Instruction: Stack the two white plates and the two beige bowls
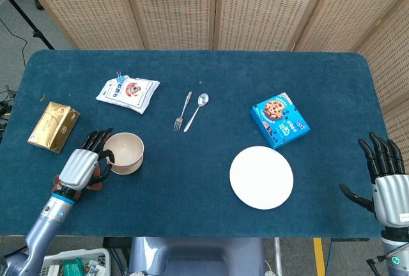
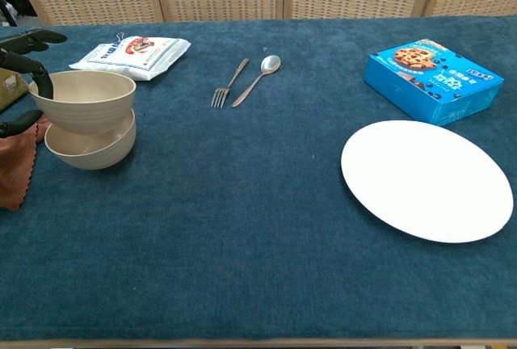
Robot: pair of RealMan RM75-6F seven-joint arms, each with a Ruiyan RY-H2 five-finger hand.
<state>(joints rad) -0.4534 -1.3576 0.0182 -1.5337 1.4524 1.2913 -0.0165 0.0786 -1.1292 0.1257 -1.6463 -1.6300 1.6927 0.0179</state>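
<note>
While the left hand (image 1: 82, 167) pinches the upper bowl (image 2: 83, 94) nested in the lower bowl (image 2: 93, 145), only one plate (image 1: 261, 177) shows, unstacked.

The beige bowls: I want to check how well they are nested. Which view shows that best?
The chest view: side on, the upper beige bowl sits partway inside the lower beige bowl, the left robot hand at its rim. The head view looks down into one bowl mouth, hiding the lower one.

Blue table (image 1: 192, 180), plate (image 1: 261, 177), bowls (image 2: 87, 123), cutlery (image 1: 190, 111)
</note>
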